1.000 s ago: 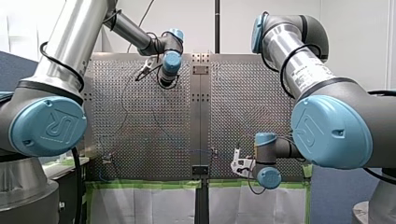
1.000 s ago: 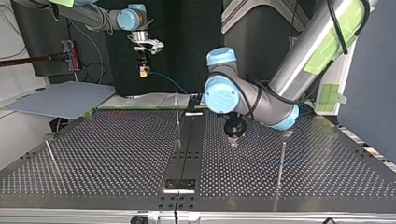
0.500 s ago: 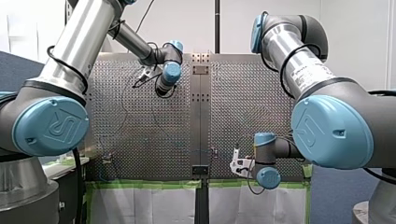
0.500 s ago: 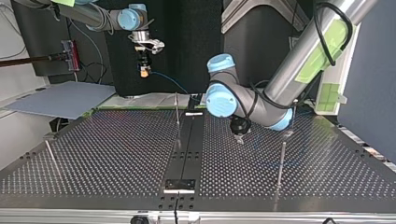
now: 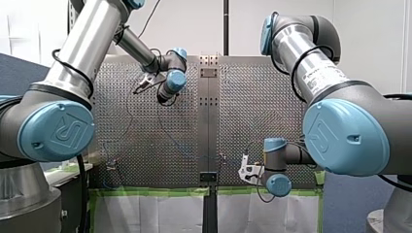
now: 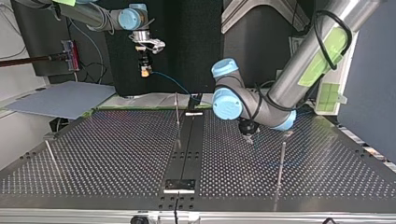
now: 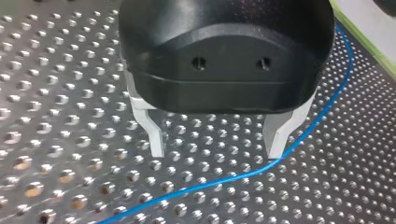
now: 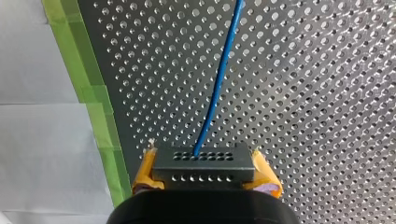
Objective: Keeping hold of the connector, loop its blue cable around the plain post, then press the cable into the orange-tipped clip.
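My right gripper [image 8: 204,161] is shut with its yellow pads [image 8: 145,173] on a dark connector [image 8: 205,176]. Its blue cable [image 8: 219,88] runs straight ahead over the perforated table. In the top view this gripper [image 6: 145,71] hangs beyond the table's far edge, at the left. My left gripper [image 7: 217,149] is open, its metal fingers [image 7: 156,135] just above the table. The blue cable [image 7: 243,175] lies on the table, curving past one fingertip and on just ahead of the open gap. In the top view it [image 6: 250,136] stands right of the middle strip.
Thin upright posts stand on the table: one [image 6: 177,109] by the middle strip near the far edge, one [image 6: 282,161] at the top view's right, one [image 6: 50,156] at its left. I cannot tell which has an orange tip. Green tape [image 8: 93,93] edges the table.
My left arm has carried its open gripper toward the top view's right, low over the table. My right gripper has kept its hold on the connector and hardly moved.
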Controlling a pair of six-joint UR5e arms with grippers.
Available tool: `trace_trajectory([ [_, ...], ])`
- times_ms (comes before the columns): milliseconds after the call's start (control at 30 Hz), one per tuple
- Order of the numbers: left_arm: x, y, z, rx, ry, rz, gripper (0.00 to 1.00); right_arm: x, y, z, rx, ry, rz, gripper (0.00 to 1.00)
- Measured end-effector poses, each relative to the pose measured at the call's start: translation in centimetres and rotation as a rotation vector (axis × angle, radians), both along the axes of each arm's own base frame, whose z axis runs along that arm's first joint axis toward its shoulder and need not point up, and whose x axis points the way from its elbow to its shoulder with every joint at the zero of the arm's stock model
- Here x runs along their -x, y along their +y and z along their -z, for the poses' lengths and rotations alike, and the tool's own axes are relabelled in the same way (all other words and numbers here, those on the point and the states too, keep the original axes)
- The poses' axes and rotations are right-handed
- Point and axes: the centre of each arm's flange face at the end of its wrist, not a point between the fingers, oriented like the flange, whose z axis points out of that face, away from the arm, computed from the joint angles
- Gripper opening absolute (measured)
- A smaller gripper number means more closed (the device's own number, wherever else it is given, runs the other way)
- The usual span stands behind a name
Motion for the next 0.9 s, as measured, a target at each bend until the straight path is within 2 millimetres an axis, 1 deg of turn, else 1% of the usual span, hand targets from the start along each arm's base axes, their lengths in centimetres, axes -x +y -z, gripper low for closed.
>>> trace_trajectory([
  [100, -0.3, 0.3, 0.8, -0.003, 0.004, -0.007, 1.0, 0.0, 0.0, 0.0, 0.001, 0.0, 0.0, 0.02],
  [400, -1.0, 2.1, 1.9, 0.006, -0.01, -0.051, 1.0, -0.1, 0.1, 0.0, 0.003, -0.001, -0.003, 0.02],
  [533, -1.1, 2.5, 2.2, 0.013, -0.009, -0.054, 1.0, -0.2, 0.1, 0.0, 0.002, -0.002, -0.003, 0.02],
  [667, -1.2, 2.8, 3.0, 0.027, -0.008, -0.044, 1.0, -0.2, 0.1, 0.0, 0.002, -0.002, -0.003, 0.02],
  [767, -1.3, 2.9, 3.9, 0.029, 0.002, -0.046, 1.0, -0.2, 0.1, 0.0, 0.002, -0.002, -0.003, 0.02],
  [900, -1.5, 2.7, 6.3, 0.022, 0.043, -0.046, 1.0, -0.2, 0.1, 0.0, 0.002, -0.002, -0.003, 0.02],
])
